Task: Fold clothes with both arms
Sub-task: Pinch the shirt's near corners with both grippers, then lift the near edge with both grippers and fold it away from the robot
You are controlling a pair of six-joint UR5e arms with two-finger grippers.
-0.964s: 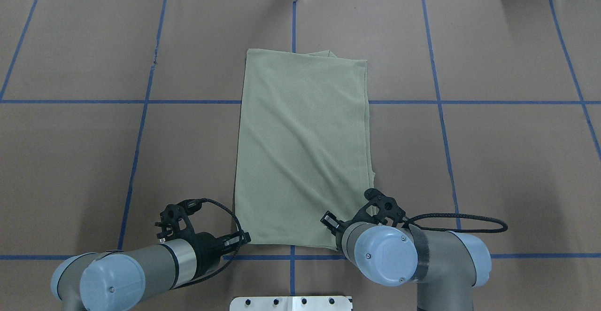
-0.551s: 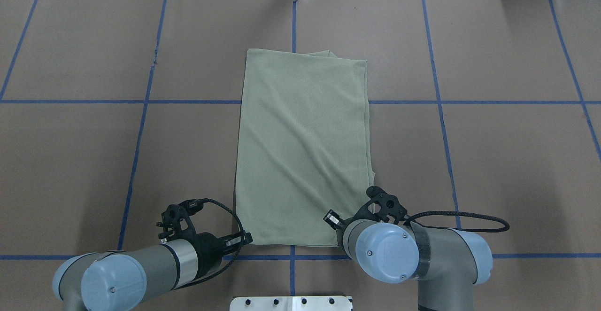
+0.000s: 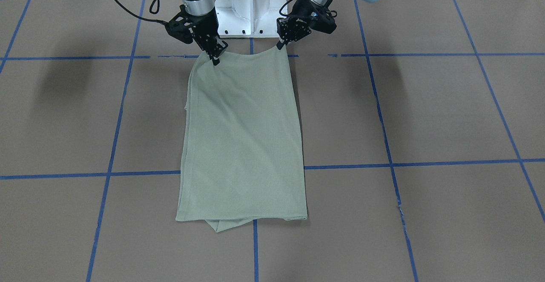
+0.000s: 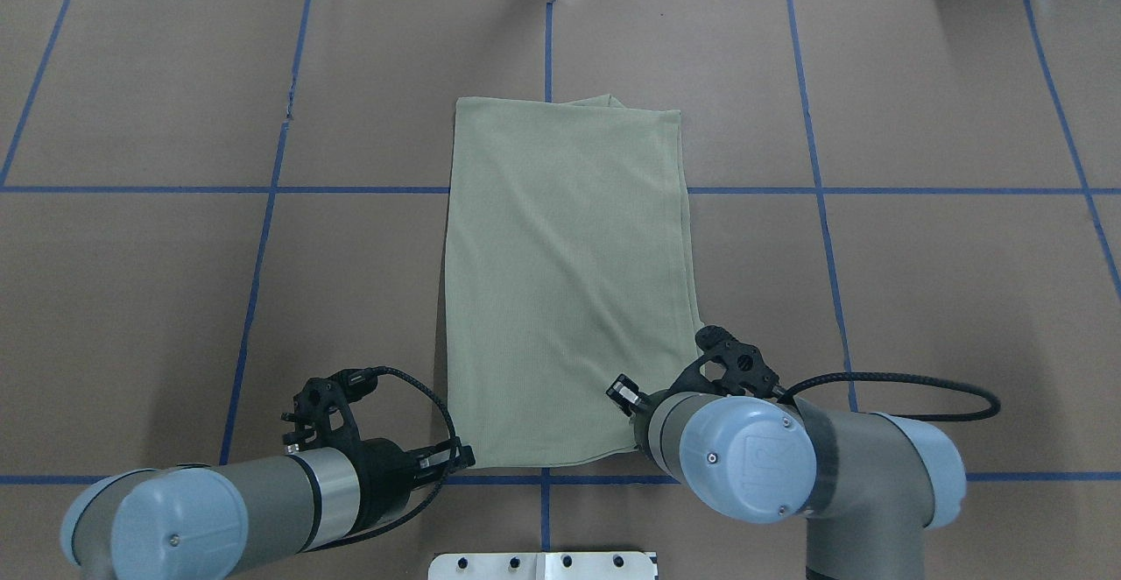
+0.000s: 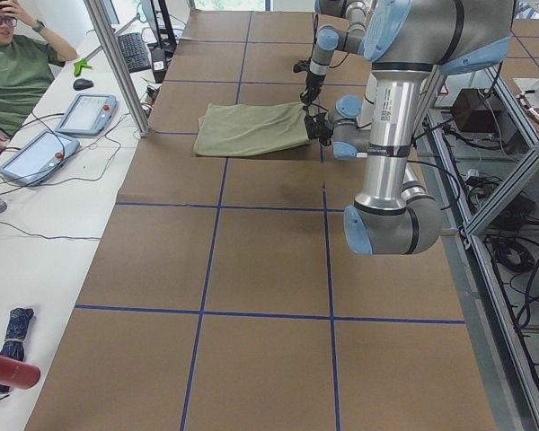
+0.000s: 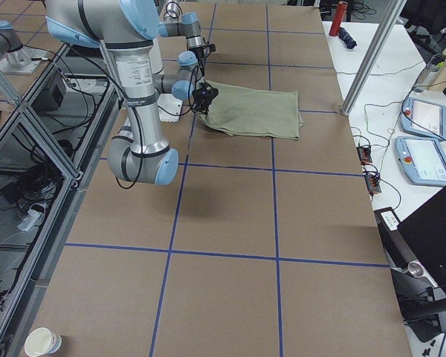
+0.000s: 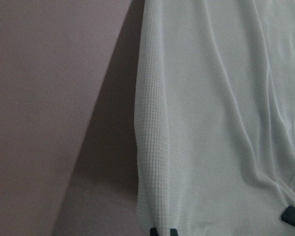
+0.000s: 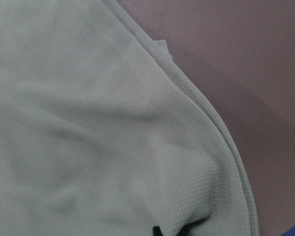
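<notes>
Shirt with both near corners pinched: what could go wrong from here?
1. The left gripper and right gripper pinch the shirt only at its near corners, so a corner may slip out during the fold.
2. The right wrist view shows stacked edges at that corner; lower layers might not be gripped and could trail.
3. A lower layer pokes out at the far end, so the fold may end uneven.

Shirt (image 6: 254, 111) lies on the worktop (image 6: 230, 216), folded to a rectangle. Right gripper (image 6: 206, 98) and left gripper (image 6: 204, 65) both at its robot-side edge. Paper cup (image 6: 43, 342) at near corner, two tablets (image 6: 425, 141) beyond far edge.
</notes>
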